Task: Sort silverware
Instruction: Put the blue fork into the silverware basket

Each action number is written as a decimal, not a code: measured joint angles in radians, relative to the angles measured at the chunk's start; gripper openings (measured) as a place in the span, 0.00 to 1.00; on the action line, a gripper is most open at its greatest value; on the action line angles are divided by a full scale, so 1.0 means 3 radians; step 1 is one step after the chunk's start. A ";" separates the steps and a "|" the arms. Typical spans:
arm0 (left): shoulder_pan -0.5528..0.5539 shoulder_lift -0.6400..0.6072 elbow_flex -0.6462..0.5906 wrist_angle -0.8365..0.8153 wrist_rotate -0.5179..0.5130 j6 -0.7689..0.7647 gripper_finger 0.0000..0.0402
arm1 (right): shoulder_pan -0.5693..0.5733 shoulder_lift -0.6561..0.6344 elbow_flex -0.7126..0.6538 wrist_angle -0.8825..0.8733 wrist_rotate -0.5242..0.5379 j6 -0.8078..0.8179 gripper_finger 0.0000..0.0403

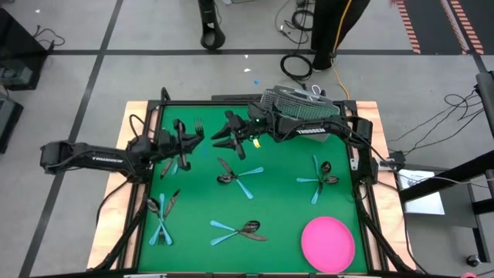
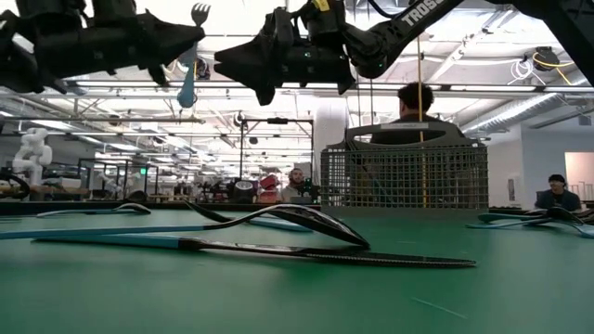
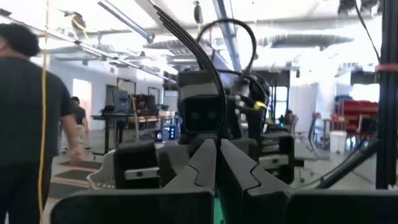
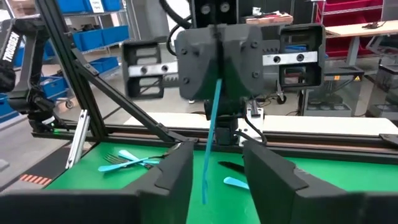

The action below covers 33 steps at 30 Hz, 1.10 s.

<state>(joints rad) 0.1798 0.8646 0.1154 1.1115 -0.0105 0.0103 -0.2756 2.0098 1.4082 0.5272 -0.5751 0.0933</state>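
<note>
A fork point(image 2: 191, 56) with a dark head and a light blue handle stands upright in the air over the table's far left part, with my left gripper point(image 1: 193, 137) shut on it. My right gripper point(image 1: 219, 140) faces it from the right, level and open. Its fingers point(image 4: 177, 174) stand a little short of the hanging handle point(image 4: 211, 137) without touching it. More silverware lies in small crossed piles on the green mat point(image 1: 278, 208): in the middle point(image 1: 238, 176), at the right point(image 1: 318, 180), near left point(image 1: 160, 218) and near middle point(image 1: 239, 229). My left gripper pinches the fork between its two shut fingers point(image 3: 205, 165), about where the dark head meets the blue handle point(image 4: 217, 84). The fingers come in roughly level from the table's left and lie across the fork. The fork is clear of the table, head point(image 3: 186, 31) up, handle hanging below.
The grey wire-mesh caddy point(image 1: 301, 104) stands at the far edge, right behind my right arm. A pink round plate point(image 1: 328, 243) lies at the near right. More pieces lie under my left arm point(image 1: 171, 161). People stand beyond the table point(image 2: 418, 97).
</note>
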 joint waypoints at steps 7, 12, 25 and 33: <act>-0.0017 0.0442 0.0247 0.0004 -0.0002 0.0200 0.01 | 0.0001 0.0001 0.0000 0.0020 -0.0001 0.0001 0.46; -0.0004 0.0600 0.0310 0.0045 -0.0005 0.0198 0.01 | 0.0001 0.0001 0.0000 0.0028 0.0006 0.0001 0.49; 0.0005 0.0829 0.0357 0.0264 -0.0068 0.0254 0.01 | 0.0003 0.0003 0.0000 0.0070 0.0250 -0.0024 0.28; 0.0077 0.0828 0.0357 0.0271 -0.0081 0.0251 0.01 | 0.0003 0.0003 0.0001 0.0053 0.0248 -0.0130 0.02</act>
<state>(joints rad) 0.2029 1.1130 0.2226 1.1927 -0.0349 0.0856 -0.2749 2.0106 1.4086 0.5430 -0.5007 0.0544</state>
